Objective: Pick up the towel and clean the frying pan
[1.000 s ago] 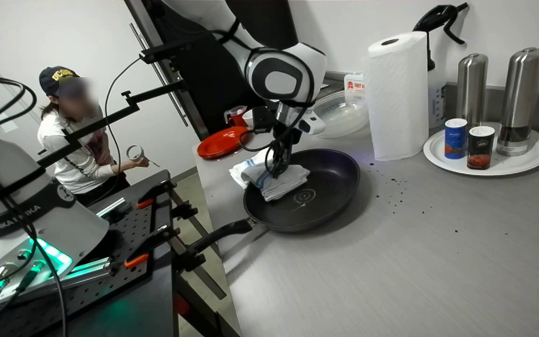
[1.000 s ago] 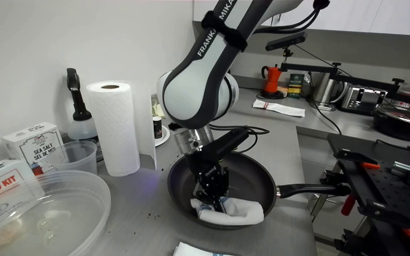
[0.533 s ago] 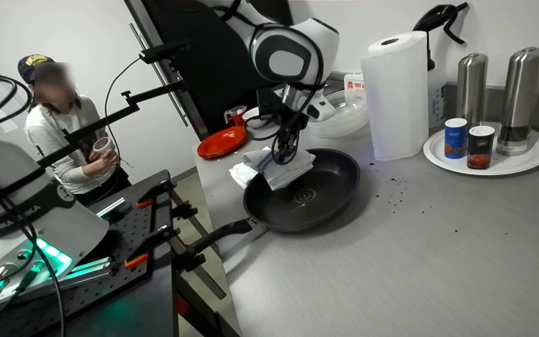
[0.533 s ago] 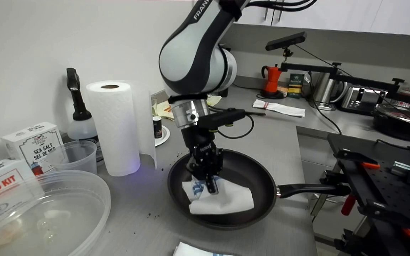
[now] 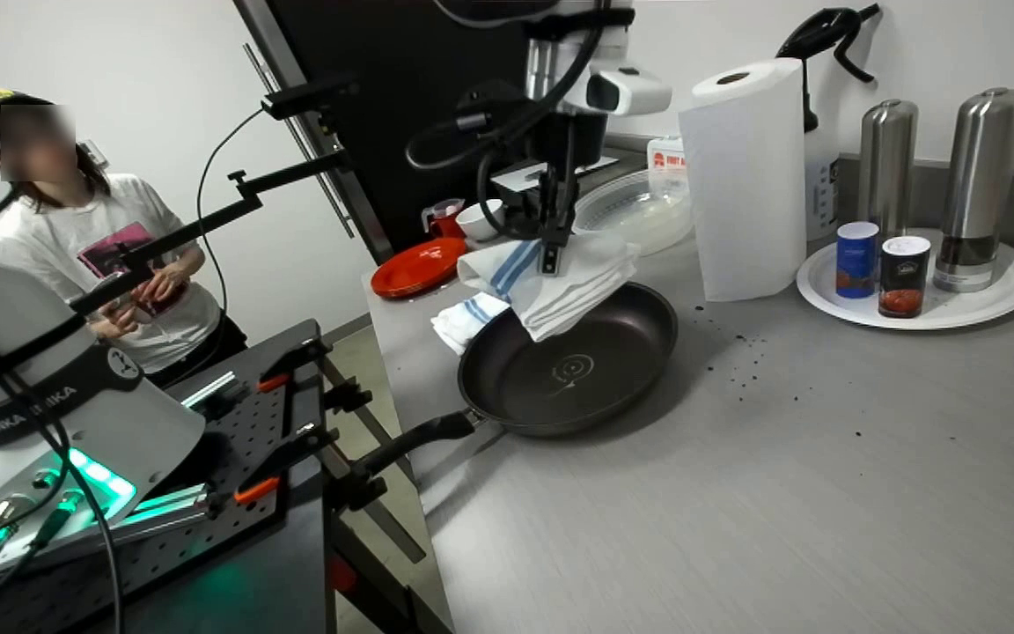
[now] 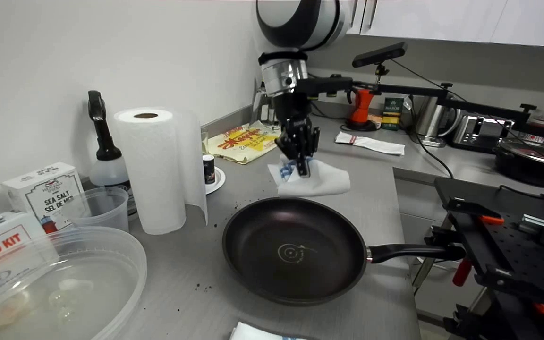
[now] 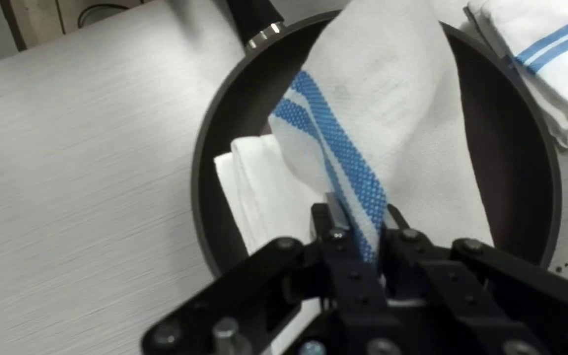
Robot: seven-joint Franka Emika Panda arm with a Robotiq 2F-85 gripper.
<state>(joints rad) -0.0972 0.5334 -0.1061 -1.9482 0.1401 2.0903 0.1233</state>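
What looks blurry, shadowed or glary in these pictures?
In an exterior view, the person's face is a blurred patch and the frying pan casts a soft shadow on the counter; in the wrist view, the blue weave of the held towel looks fairly sharp, the gripper looks soft near the camera, and a sheen brightens the counter at picture left.

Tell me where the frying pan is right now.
In an exterior view, the frying pan sits on the counter, right of the paper towel roll; in the wrist view it lies beneath the striped towel that the end effector grips.
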